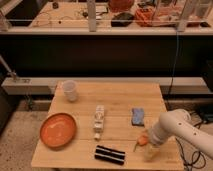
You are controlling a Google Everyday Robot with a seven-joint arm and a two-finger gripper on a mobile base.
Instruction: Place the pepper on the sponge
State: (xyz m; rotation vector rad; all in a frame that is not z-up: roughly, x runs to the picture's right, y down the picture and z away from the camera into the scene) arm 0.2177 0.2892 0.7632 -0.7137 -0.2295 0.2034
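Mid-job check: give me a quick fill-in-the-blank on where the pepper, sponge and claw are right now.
1. The pepper is nearer the camera than the blue ___, not on it.
2. The claw is at the near right corner of the table, right beside the ___.
3. The round plate is ___ in colour.
Missing words: sponge; pepper; orange.

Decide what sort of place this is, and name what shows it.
Probably a robotics lab: a robot arm with its gripper by the pepper on a wooden table, and cluttered workbenches with cables behind.
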